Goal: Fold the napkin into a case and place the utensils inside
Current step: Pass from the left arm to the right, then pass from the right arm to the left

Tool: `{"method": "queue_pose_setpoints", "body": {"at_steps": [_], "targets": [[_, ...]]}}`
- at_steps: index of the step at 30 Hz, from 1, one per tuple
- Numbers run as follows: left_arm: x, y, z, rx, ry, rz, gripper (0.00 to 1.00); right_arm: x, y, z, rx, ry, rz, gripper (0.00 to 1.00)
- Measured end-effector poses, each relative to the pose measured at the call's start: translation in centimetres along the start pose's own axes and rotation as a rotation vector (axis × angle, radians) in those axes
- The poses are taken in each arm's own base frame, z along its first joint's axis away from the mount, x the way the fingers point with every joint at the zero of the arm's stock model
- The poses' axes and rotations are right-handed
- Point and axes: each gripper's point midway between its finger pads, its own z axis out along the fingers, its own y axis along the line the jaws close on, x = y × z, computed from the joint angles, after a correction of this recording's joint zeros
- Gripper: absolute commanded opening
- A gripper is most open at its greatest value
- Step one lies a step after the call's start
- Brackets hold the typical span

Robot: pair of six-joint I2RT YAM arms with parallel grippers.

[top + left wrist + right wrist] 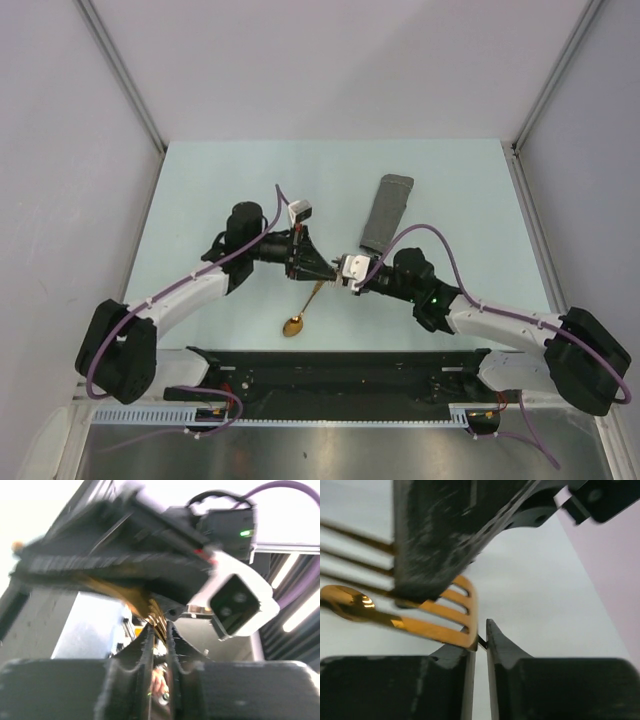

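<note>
The dark grey case [387,212] lies folded as a narrow pouch on the table, right of centre and beyond both grippers. The gold spoon [301,312] lies on the table below the grippers, bowl toward the near edge; its bowl shows in the right wrist view [347,599]. The gold fork [451,611] is held in the air between both grippers. My left gripper [322,270] is shut on its tines [158,622]. My right gripper [343,272] is shut on the thin end just behind the fork's head. The two grippers meet tip to tip.
The pale table [200,200] has grey walls on three sides. A black rail [340,365] with the arm bases runs along the near edge. The right wrist's white camera [235,600] sits close in front of my left fingers [142,650].
</note>
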Motion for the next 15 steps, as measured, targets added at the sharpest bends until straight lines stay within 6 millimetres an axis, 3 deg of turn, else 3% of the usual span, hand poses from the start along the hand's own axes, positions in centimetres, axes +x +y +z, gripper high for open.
{"method": "queue_pose_setpoints", "body": {"at_steps": [1, 6, 7, 8, 11, 15], "targets": [[-0.5, -0.7, 0.0, 0.005, -0.010, 0.026, 0.28, 0.1, 0.1, -0.1, -0.008, 0.000, 0.028, 0.00], [-3.1, -2.9, 0.2, 0.031, -0.048, 0.108, 0.46, -0.8, 0.2, -1.1, -0.044, -0.025, 0.183, 0.00], [-3.5, -3.0, 0.3, 0.034, -0.054, 0.117, 0.66, -0.9, 0.1, -1.4, -0.044, -0.026, 0.216, 0.00], [-4.1, -2.9, 0.4, 0.034, -0.061, 0.126, 0.70, -0.8, 0.0, -1.6, -0.040, -0.023, 0.256, 0.00], [-6.5, -1.7, 0.5, -0.030, -0.129, 0.180, 0.73, -0.3, -0.6, -2.4, -0.037, -0.007, 0.435, 0.00], [-8.9, 0.4, -0.2, -0.157, -0.266, 0.345, 0.78, 1.4, -3.2, -3.6, 0.038, 0.017, 0.722, 0.03]]}}
